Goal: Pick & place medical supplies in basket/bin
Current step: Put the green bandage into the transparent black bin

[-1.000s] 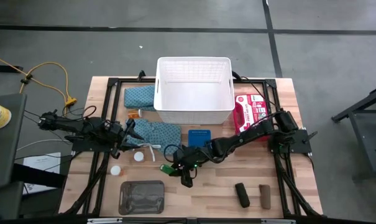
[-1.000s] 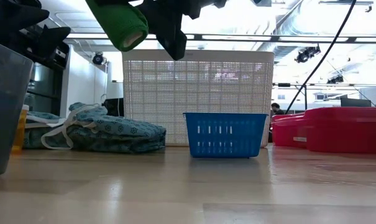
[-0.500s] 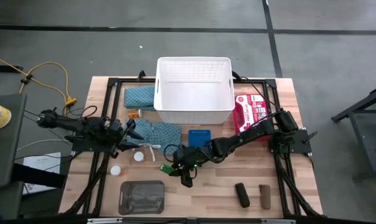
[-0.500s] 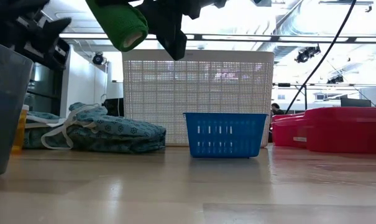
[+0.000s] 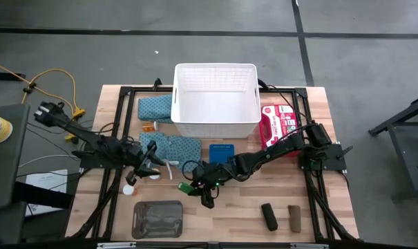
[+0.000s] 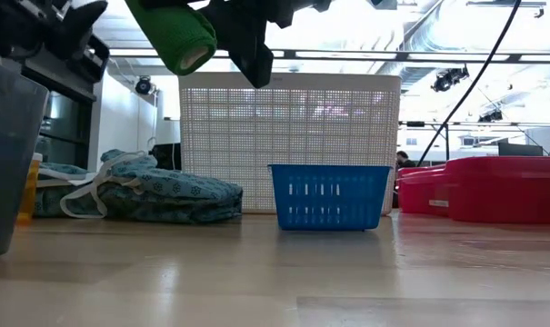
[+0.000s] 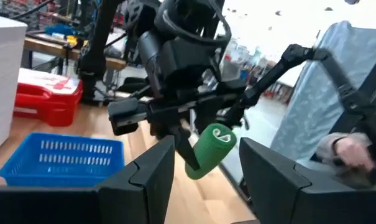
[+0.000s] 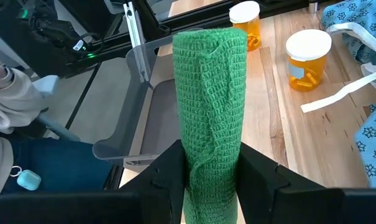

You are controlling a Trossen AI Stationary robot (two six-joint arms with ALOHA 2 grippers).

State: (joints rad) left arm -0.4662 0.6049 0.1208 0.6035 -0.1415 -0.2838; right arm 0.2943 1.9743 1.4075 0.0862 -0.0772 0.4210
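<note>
1. Left gripper [image 5: 152, 166]: hangs over the near corner of the front teal cloth [image 5: 173, 147], fingers spread with nothing between them. The white-capped orange vials [image 8: 308, 59] stand just beside it on the table [image 5: 236, 214].

2. Teal cloths: the rear teal cloth [image 5: 155, 107] lies against the left wall of the white basket [image 5: 215, 123]; the front one lies flat with its white strings [image 6: 82, 193] trailing. Judged soft, light and limp; a pinch through the folded layers should hold better than a pull on a string, which would likely unfold the cloth.

3. Vials: judged light, rigid and smooth-sided; likely to tip if nudged. Take them across the body, below the cap.

4. Grey tray [image 5: 157, 219]: rests at the front left of the table.

5. Right gripper [image 5: 193, 187]: held clear above the table, well short of the white basket, fingers pinching the green roll [image 8: 210, 112] about its middle. Knitted surface, judged light, slightly compressible and grippy; mid-length hold appears sound.

6. Black roll [image 5: 269, 216] and brown roll [image 5: 295, 217]: lie side by side at front right, untouched. Judged similar to the green one; grip across the middle.
</note>
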